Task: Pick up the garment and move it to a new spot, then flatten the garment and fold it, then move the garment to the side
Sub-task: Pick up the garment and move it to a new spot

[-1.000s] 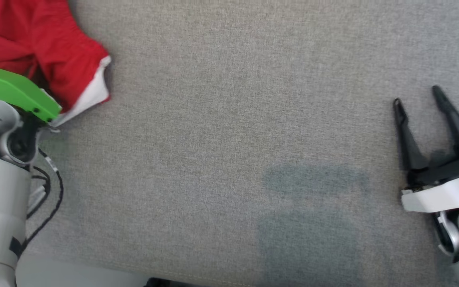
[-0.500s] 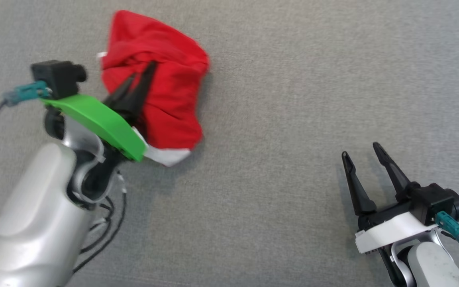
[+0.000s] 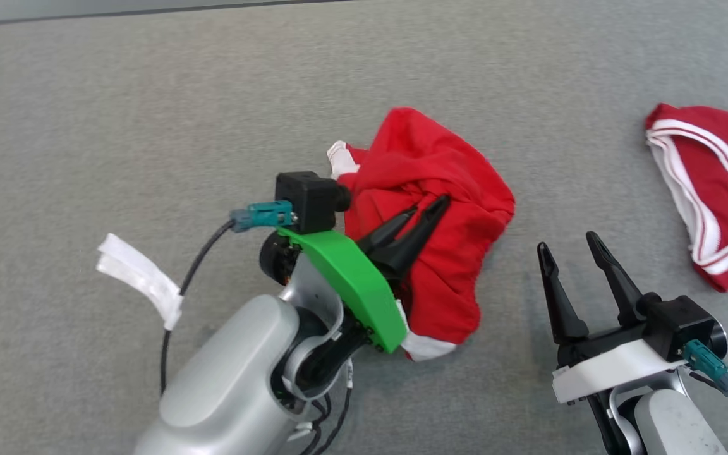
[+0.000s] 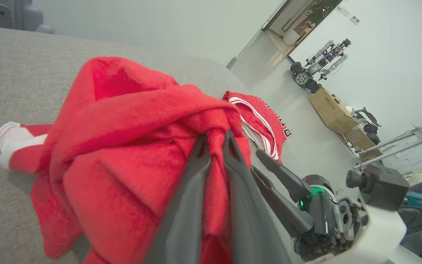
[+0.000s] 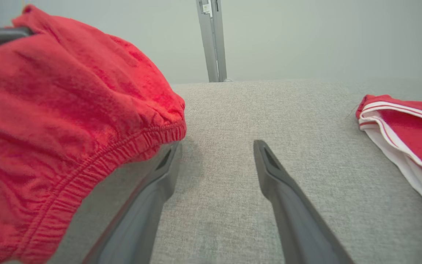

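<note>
Fabric in a grey weave is covering the counter [image 3: 117, 126] from the near edge to the far one. The left arm [image 3: 231, 385] is reaching in from the near left, and its green wrist plate [image 3: 351, 284] is overlapping the near-left side of the garment [image 3: 452, 272]. That garment, a crumpled red heap with white trim, is sitting around the middle of the counter. The left jaws are clenching a bunched fold of the red cloth, with the dark fingers [image 4: 196, 190] pressing in from both sides. The heap appears to be partly raised off the counter, though the close views are leaving that uncertain. A second red garment [image 3: 718, 189] with white striped edging is lying at the far right, well apart from the first. The right jaws are standing released and wide at the near right, just beside the heap, grasping nothing, their fingers [image 3: 557, 297] pointing to the far side. A white tape strip [image 3: 139, 278] is hanging from the left arm's cable.
</note>
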Controlling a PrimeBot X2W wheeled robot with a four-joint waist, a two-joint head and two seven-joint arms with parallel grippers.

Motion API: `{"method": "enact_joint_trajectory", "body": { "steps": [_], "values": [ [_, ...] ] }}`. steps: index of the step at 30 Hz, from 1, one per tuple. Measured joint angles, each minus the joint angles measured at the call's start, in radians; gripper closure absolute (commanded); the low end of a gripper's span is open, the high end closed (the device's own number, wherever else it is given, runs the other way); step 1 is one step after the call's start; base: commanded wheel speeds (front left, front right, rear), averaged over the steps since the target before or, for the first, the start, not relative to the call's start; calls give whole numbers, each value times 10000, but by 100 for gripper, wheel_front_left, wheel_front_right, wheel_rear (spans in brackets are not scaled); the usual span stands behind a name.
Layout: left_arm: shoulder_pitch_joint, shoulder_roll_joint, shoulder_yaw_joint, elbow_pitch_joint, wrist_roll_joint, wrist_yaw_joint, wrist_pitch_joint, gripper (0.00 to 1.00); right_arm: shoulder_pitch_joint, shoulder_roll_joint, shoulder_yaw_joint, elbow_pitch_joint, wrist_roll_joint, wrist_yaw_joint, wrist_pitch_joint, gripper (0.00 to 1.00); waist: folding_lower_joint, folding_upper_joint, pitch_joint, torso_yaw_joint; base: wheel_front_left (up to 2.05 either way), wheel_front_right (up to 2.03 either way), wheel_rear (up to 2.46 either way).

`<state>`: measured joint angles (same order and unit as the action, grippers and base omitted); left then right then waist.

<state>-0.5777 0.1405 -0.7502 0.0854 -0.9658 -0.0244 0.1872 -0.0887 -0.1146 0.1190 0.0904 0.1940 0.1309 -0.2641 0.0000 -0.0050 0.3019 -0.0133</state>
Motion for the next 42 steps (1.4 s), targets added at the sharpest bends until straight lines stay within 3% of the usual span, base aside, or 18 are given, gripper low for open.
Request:
{"method": "enact_joint_trajectory", "body": {
  "steps": [7,12,13,14,15,16,22,31,34,42],
  "values": [
    [-183,-77,-284,2527,1317,508,-1070,100,-2,203,-31,65,54,0,0,0,0,0,67,-946,0,0,0],
    [-199,-290,-602,4844,1758,286,-1981,100,-12,380,-4,146,59,0,0,0,0,0,243,-1350,0,0,0],
    [-235,-336,-640,5070,1793,201,-2136,95,-23,397,-10,163,61,0,0,0,0,0,276,-1369,0,0,0],
    [-298,-403,-635,5229,1799,148,-2303,64,-35,408,-25,165,65,0,0,0,0,0,296,-1370,0,0,0],
    [-354,-479,-635,5386,1797,96,-2429,52,-37,422,-56,165,65,0,0,0,0,0,301,-1353,0,0,0],
    [-354,-479,-635,5386,1797,96,-2429,0,-37,422,-56,165,65,0,0,0,0,0,301,-1353,0,0,0],
    [-384,-533,-750,5597,2274,182,-3659,0,27,433,-90,236,59,0,0,0,0,0,45,-1197,0,0,0],
    [1870,742,-270,3139,3321,1417,-4472,0,745,426,-826,-251,-278,0,0,0,0,0,-947,-1011,0,0,0],
    [2881,1135,265,2069,3802,1737,-4493,0,980,366,-1070,-389,-387,0,0,0,0,0,-1269,-877,0,0,0],
    [5429,1158,2713,470,5210,1546,-4498,0,1546,217,-1473,-581,-591,0,0,0,0,0,-1870,-237,0,0,0]
  ]
}}
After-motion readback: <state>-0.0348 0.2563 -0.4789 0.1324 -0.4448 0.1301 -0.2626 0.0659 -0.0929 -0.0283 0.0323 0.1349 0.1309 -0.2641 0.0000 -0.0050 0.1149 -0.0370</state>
